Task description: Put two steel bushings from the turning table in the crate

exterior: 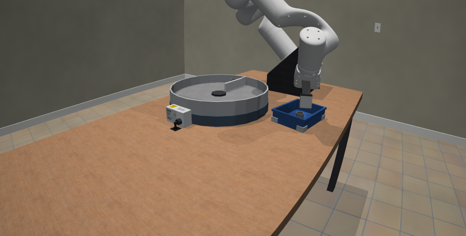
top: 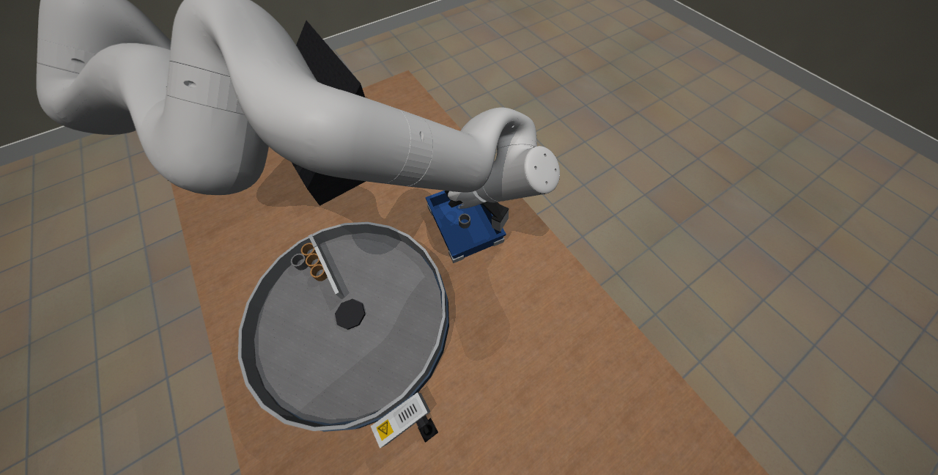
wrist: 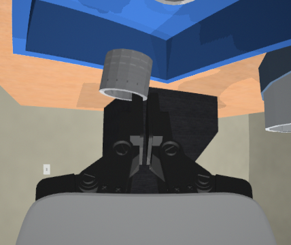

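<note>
My gripper (wrist: 144, 108) (exterior: 305, 95) is shut on the wall of a grey steel bushing (wrist: 126, 73) (exterior: 305, 101). It holds the bushing just above the far side of the blue crate (top: 452, 245) (exterior: 282, 111) (wrist: 84, 37). A second steel bushing (top: 464, 218) (exterior: 299, 114) stands upright inside the crate. On the grey turning table (top: 243, 334) (exterior: 221, 104), one steel bushing (top: 297, 262) and three brass bushings (top: 314, 260) sit together against the divider bar (top: 325, 265) near the far left rim. In the top view the wrist hides the fingers.
A black box (top: 327, 78) (exterior: 283, 74) stands behind the crate at the arm's base. A small white control box (top: 396, 421) (exterior: 178, 114) sits at the turning table's front. The table edge runs close to the right of the crate.
</note>
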